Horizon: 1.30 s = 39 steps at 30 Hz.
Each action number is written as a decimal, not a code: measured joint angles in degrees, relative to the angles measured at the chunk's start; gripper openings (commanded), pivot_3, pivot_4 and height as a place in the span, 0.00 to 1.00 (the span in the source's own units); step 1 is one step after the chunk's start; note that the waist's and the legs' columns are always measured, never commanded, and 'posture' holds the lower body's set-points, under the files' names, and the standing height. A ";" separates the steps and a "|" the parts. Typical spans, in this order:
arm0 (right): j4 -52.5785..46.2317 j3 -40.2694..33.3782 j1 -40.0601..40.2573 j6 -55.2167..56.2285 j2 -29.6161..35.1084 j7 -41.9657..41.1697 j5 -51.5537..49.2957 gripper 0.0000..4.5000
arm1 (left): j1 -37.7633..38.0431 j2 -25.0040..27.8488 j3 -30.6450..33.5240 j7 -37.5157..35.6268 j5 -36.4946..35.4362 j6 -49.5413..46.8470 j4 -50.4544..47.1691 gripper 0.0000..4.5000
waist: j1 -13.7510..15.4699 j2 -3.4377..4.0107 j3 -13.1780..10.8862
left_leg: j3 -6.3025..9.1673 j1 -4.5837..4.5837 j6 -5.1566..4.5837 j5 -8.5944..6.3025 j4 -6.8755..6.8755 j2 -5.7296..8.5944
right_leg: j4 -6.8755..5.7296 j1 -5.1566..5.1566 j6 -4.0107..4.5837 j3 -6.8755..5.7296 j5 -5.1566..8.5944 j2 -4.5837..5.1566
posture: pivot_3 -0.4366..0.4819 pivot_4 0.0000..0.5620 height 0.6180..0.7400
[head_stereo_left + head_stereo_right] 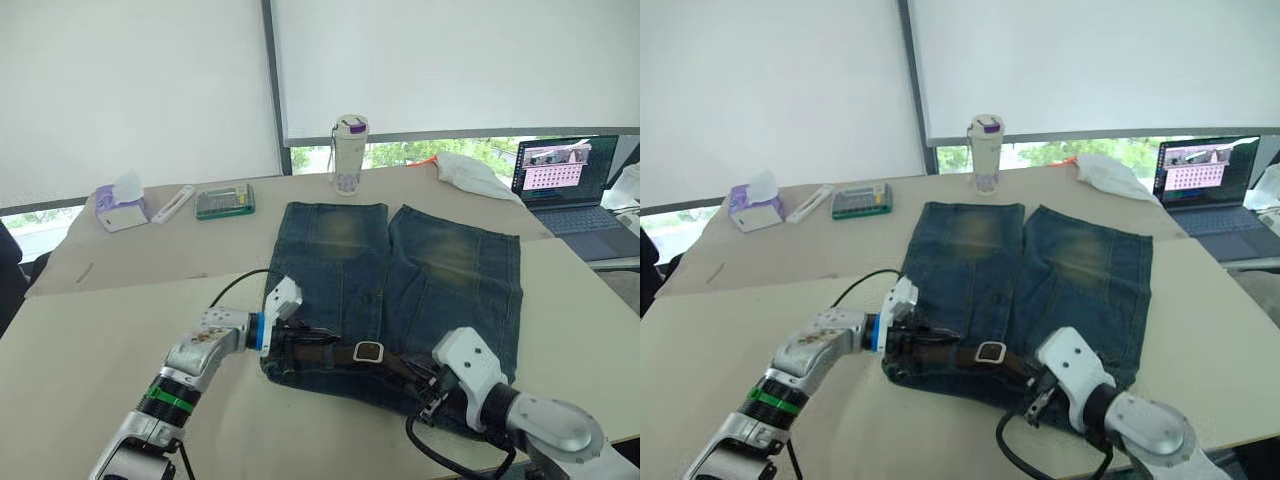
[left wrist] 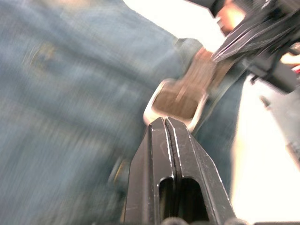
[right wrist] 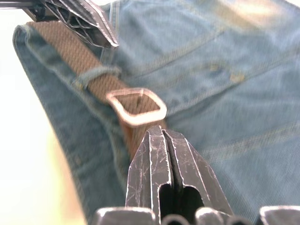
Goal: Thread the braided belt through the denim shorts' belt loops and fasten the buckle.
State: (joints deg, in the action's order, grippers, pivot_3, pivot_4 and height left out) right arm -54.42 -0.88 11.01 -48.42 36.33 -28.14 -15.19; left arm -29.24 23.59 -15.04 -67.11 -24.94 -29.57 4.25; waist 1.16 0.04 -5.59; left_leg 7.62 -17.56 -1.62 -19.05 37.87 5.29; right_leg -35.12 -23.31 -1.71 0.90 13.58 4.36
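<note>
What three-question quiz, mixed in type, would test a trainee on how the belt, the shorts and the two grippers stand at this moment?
1. True or false: the buckle lies on the waistband of the denim shorts.
2. In the wrist views, the fingers of the left gripper and the right gripper are: A) wide apart, B) pressed together.
3. What stands beyond the shorts' leg ends, by the window?

Key: 1 true. 2 B. 3 A white bottle with a purple lid.
</note>
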 measured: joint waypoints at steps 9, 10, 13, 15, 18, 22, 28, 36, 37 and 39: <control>13.24 12.39 -12.54 1.30 1.11 -2.19 3.12 0.01 | -6.08 -6.03 -4.23 0.85 3.31 0.16 4.55 0.00 | -0.63 -0.11 -0.18 | -0.02 -0.04 0.15 0.09 -0.04 -0.11 | -0.05 -0.20 0.08 0.08 -0.04 0.00 | 0.48 0.27 1.00; 14.71 14.13 -13.32 2.27 1.60 -3.10 3.74 0.01 | -6.21 -5.86 -4.12 0.86 3.76 0.94 5.45 0.00 | -0.61 -0.08 -0.16 | -0.03 -0.09 0.16 0.10 -0.04 -0.11 | -0.08 -0.28 0.09 0.08 -0.05 0.01 | 0.48 0.27 1.00; 17.36 16.85 -15.99 4.46 1.82 -4.53 4.98 0.01 | -6.25 -5.52 -4.03 0.86 4.62 1.49 6.56 0.00 | -0.54 -0.05 -0.13 | -0.06 -0.12 0.17 0.11 -0.01 -0.10 | -0.09 -0.33 0.14 0.10 -0.08 0.02 | 0.48 0.27 1.00; 18.99 18.01 -17.57 4.80 1.64 -5.73 5.13 0.01 | -6.25 -5.44 -3.95 0.89 4.75 1.98 6.80 0.00 | -0.47 -0.04 -0.12 | -0.05 -0.12 0.18 0.11 -0.01 -0.11 | -0.08 -0.31 0.15 0.10 -0.09 0.02 | 0.48 0.27 1.00; 21.06 19.49 -19.27 6.97 1.64 -6.85 6.18 0.01 | -6.25 -5.20 -3.89 1.34 5.47 2.20 6.87 0.00 | -0.57 0.01 -0.07 | -0.05 -0.10 0.18 0.11 -0.02 -0.12 | -0.08 -0.31 0.15 0.10 -0.09 0.00 | 0.48 0.27 1.00; 22.98 20.65 -20.98 9.25 1.45 -8.84 7.14 0.01 | -5.86 -5.05 -3.89 1.34 5.73 2.30 6.62 0.00 | -1.01 0.08 -0.02 | -0.05 -0.10 0.21 0.12 -0.05 -0.15 | -0.15 -0.37 0.15 0.10 -0.09 -0.01 | 0.48 0.27 1.00; 21.48 16.81 -17.89 7.73 -0.41 -7.66 5.71 0.01 | -3.89 -3.75 -3.97 0.17 5.81 2.63 5.73 0.00 | -0.93 0.18 0.04 | -0.06 -0.39 0.22 0.13 -0.01 -0.11 | -0.33 -0.73 0.16 0.19 -0.10 0.03 | 0.48 0.27 1.00; 6.58 4.27 -3.70 -0.70 0.48 -3.92 2.26 0.01 | -3.95 -3.97 -5.95 -0.35 8.08 3.33 5.24 0.00 | 0.34 0.15 0.02 | -0.04 -0.61 0.23 0.16 0.12 -0.07 | -0.41 -0.85 0.18 0.22 -0.12 0.05 | 0.48 0.27 1.00; 5.31 3.78 -2.64 -0.92 0.43 -3.63 1.99 0.01 | -4.29 -4.20 -6.55 -0.54 8.42 3.36 5.26 0.00 | 0.28 0.12 0.00 | -0.04 -0.61 0.23 0.17 0.13 -0.07 | -0.42 -0.84 0.18 0.21 -0.11 0.05 | 0.48 0.27 1.00; 3.10 2.96 -0.40 -1.13 0.39 -2.97 1.51 0.01 | -5.35 -4.61 -7.37 -1.06 9.17 3.44 5.29 0.00 | 0.19 0.05 -0.04 | -0.04 -0.59 0.24 0.17 0.13 -0.08 | -0.45 -0.84 0.18 0.19 -0.11 0.03 | 0.48 0.27 1.00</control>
State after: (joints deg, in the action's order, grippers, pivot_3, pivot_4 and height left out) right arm -51.32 2.08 10.61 -49.55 36.72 -31.12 -13.68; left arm -34.58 18.99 -22.41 -68.17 -15.77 -26.13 9.53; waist 1.35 0.09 -5.63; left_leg 7.57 -18.15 -1.38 -18.87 38.00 5.21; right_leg -35.57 -24.15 -1.53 1.09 13.47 4.39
